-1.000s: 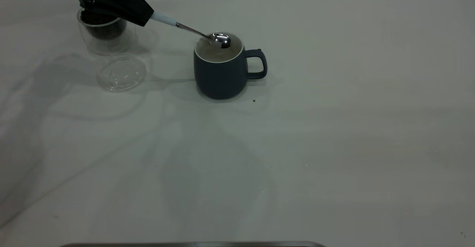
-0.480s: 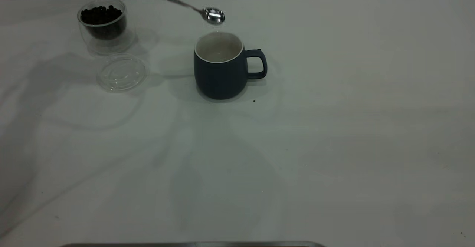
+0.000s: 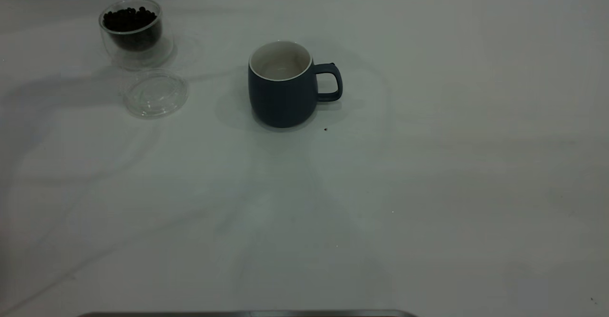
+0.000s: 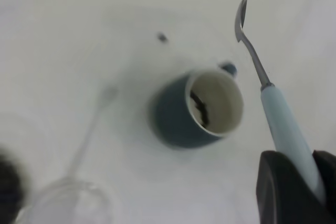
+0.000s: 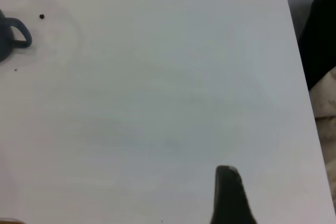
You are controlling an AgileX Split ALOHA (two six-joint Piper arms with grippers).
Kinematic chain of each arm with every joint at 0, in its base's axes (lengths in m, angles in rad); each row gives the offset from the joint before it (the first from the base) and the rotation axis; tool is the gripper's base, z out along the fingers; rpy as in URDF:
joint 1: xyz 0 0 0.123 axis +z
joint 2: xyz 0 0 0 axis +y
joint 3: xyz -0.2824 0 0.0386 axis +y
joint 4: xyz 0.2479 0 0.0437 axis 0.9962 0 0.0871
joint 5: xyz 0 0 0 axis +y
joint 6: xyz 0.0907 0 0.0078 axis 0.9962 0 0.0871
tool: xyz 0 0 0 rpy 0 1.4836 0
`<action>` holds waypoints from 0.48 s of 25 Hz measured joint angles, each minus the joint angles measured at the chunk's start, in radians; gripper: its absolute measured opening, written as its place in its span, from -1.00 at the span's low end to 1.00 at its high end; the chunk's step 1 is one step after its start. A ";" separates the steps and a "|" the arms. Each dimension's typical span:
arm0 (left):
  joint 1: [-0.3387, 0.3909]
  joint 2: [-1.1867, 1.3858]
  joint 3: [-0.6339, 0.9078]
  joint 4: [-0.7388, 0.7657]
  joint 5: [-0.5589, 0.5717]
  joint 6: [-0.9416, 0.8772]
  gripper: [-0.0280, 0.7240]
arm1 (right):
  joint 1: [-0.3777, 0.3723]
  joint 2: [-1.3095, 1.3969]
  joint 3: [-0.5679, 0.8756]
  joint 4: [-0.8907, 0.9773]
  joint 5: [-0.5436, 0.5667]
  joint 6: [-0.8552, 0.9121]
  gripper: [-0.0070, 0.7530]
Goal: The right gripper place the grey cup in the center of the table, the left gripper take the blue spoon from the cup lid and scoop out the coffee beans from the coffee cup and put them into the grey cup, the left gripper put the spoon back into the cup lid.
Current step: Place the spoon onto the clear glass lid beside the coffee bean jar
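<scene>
The grey cup (image 3: 282,93) stands upright near the table's middle, handle to the right. The left wrist view looks down into it (image 4: 178,119) and shows a few coffee beans (image 4: 199,109) inside. My left gripper (image 4: 300,163) is shut on the pale handle of the blue spoon (image 4: 278,114), held high above and beside the cup, bowl empty. The coffee cup (image 3: 132,31) with beans (image 3: 127,18) stands at the far left. The cup lid (image 3: 155,93) lies empty in front of it. My right gripper (image 5: 228,192) hovers over the right side of the table. Neither gripper shows in the exterior view.
One stray bean (image 3: 325,129) lies on the table (image 3: 428,188) just in front of the cup's handle. The table's rounded far corner and dark things beyond its edge (image 5: 320,35) show in the right wrist view.
My left gripper has lifted the spoon from over the grey cup, up and to the left, out of the exterior view. The coffee cup is in full view again.
</scene>
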 joint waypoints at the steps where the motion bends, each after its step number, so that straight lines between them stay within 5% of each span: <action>1: 0.028 -0.031 -0.001 0.000 0.000 -0.009 -0.57 | 0.000 0.000 0.000 0.000 0.000 0.000 0.21; 8: 0.253 -0.153 0.006 0.014 0.001 -0.190 -0.57 | 0.000 0.000 0.000 0.000 0.000 0.000 0.21; 12: 0.348 -0.173 0.139 0.039 0.001 -0.251 -0.57 | 0.000 0.000 0.000 0.000 0.000 0.000 0.21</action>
